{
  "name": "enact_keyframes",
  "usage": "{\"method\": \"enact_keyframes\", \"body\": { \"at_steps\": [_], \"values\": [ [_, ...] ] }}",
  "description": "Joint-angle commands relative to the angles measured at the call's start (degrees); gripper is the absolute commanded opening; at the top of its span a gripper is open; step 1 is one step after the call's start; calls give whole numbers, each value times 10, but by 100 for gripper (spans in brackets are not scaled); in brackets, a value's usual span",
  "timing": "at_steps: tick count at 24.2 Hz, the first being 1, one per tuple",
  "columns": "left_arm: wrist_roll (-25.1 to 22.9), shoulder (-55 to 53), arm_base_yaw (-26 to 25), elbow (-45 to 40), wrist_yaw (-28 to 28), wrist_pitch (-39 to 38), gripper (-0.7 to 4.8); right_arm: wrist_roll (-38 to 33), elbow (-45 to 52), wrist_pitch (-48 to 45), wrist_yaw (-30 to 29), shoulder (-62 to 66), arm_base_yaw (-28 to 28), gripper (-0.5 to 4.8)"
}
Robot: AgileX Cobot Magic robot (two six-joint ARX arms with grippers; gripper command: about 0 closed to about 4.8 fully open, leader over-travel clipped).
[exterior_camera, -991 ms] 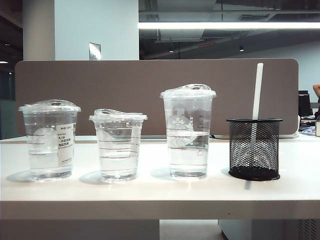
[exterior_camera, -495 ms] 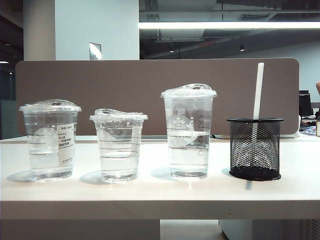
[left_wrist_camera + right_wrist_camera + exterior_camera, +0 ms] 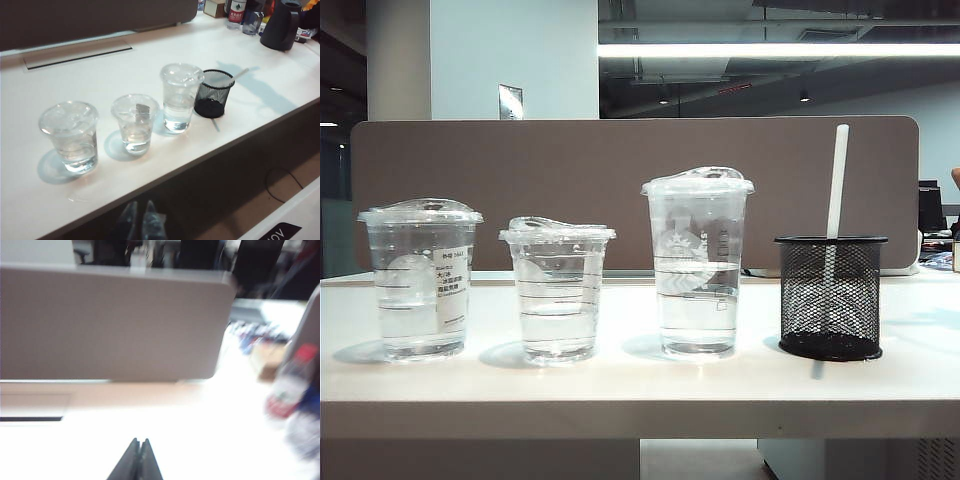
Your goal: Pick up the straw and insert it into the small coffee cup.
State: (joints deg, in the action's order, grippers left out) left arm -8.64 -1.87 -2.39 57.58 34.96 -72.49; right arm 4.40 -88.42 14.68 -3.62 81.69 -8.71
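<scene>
1. Straw [image 3: 835, 190] stands nearly upright in the black mesh pen holder [image 3: 829, 298] at the right end of the row on the white table [image 3: 620, 385], its top rising well above the holder's rim; nothing touches it
2. Small coffee cup [image 3: 557, 290], ridged and flat-lidded, sits second from the left, between the labelled cup [image 3: 420, 280] and the tallest cup [image 3: 697, 265], apart from both
3. All three cups hold clear water, each roughly half full, and each has its lid on
4. Right gripper [image 3: 140, 460] has its fingers pressed together with nothing between them; its blurred wrist view faces the brown partition [image 3: 110, 325], away from the cups
5. Left gripper [image 3: 140, 225] hangs off the table's front edge; whether its jaws are apart I cannot tell
6. Judged step: the approach to the straw, no grasp made yet
7. Next move calls for the right gripper to spread its fingers, come over the holder and pinch the straw's exposed upper part
</scene>
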Motion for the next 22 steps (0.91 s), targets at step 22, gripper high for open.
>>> {"method": "enact_keyframes", "body": {
  "at_steps": [22],
  "values": [
    [5, -1, 0, -8, -2, -2, 22, -149, 799, -663, -35, -153, 105, -1]
  ]
}}
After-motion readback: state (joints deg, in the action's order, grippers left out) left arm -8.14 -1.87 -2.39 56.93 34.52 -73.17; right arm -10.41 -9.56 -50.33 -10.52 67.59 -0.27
